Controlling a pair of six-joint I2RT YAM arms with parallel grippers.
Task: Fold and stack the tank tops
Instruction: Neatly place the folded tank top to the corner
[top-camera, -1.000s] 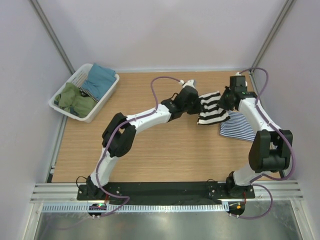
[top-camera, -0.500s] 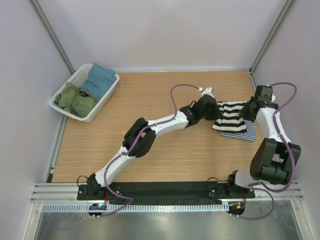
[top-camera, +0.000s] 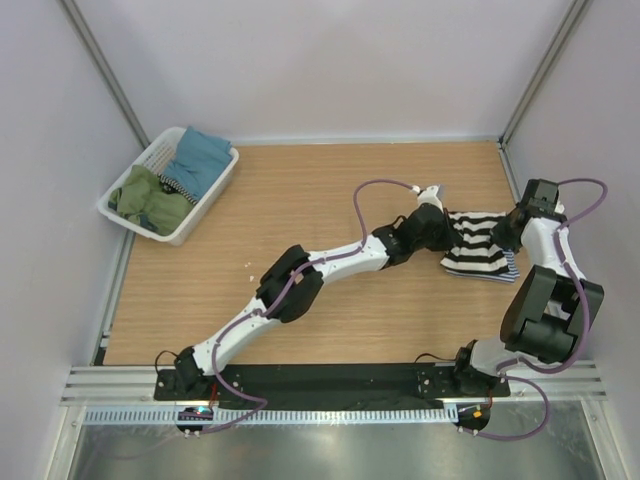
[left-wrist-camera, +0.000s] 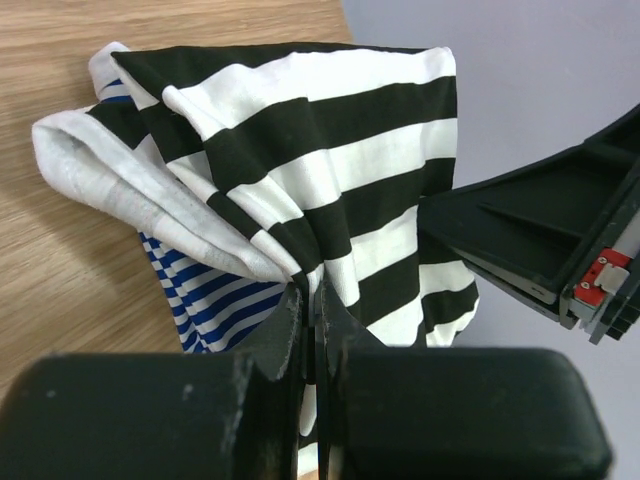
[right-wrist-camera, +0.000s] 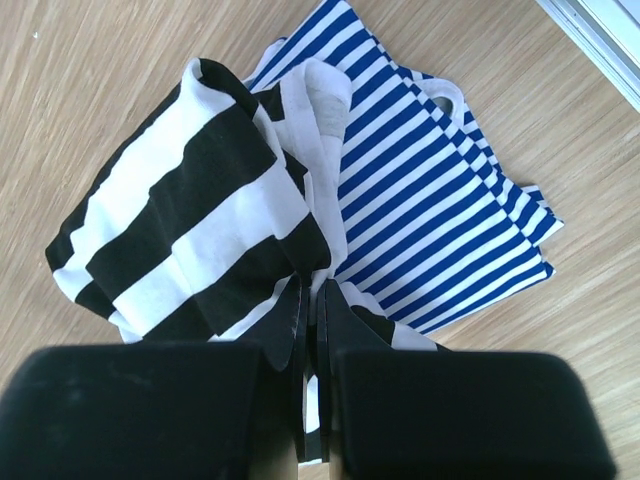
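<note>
Both arms reach to the far right part of the bench (top-camera: 300, 200), where the folded black-and-white tank top (left-wrist-camera: 330, 150) is held over the navy-and-white tank top (right-wrist-camera: 440, 200), which lies flat on the wood. The left end effector (left-wrist-camera: 308, 292) is closed and pinches a bunched edge of the black-and-white tank top. The right end effector (right-wrist-camera: 310, 288) is closed on the opposite edge of the same garment, so the cloth spans between them. I judge that stacking is almost done and mainly the release remains. Several things could go wrong here. The upper garment covers only one side of the lower one and partly lies over bare wood, so if it is let go like this the stack will be skew. A loose white fold stands out on one side, and it may spring open when the fingers part and spoil the folding. If the arms lift unevenly, they may drag the lower garment along. The pile is also near the right border of the bench, so a push could move part of it off the wood. The pads are buried in cloth, so I cannot tell whether they caught also a layer of the lower garment, nor whether the upper one already rests fully on it. In the white basket (top-camera: 208, 203) at the far left a bit of striped cloth shows, too small to identify.
</note>
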